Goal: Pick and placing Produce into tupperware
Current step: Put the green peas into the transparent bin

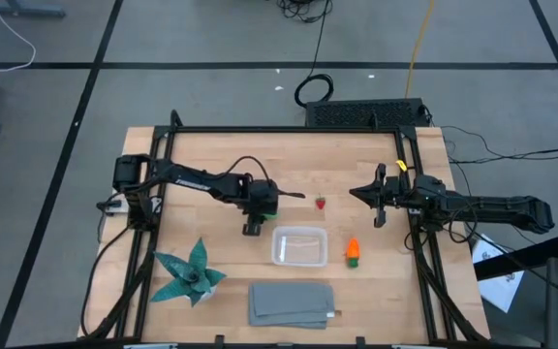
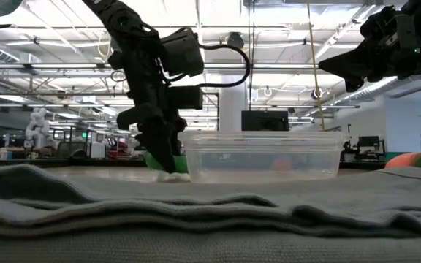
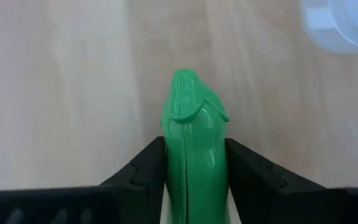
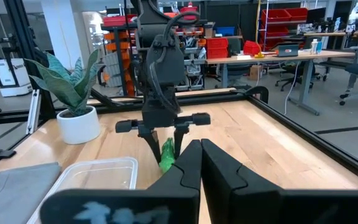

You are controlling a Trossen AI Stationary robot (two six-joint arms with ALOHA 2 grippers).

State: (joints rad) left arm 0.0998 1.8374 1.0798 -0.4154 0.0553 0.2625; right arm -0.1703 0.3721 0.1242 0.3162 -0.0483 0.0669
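Grey cloth [image 1: 292,303]: is lying folded flat on the desk [image 1: 211,145] at the near edge, with the teal leaf plant [image 1: 190,273] just beside it.
Tupperware [image 1: 299,245]: is sitting open and empty just beyond the cloth, near the desk's middle.
Carrot piece [image 1: 353,251]: is lying just beside the tupperware, on the right arm's side, untouched.
Green pod [image 3: 193,143]: is lying on the desk just off the tupperware's far left corner, and is being flanked by the fingers [image 3: 143,172] in the left wrist view.
Left gripper [image 1: 252,227]: is being held low over the pod; both fingers are pressing against the pod's sides, so the pod is judged clamped, though not yet lifted.
Step in hand: the pod is being grasped for the move into the tupperware.
How to do it well: the squeeze is best kept centred across the pod's width; the lift should be taken straight up until the container's rim can be cleared, and the pod should be lined up with the tupperware's long side, since the fit looks close.
Strawberry piece [image 1: 321,203]: is resting further back, apart from the tupperware.
Right gripper [image 1: 379,197]: is being kept waiting raised at the far right, fingers together and empty.
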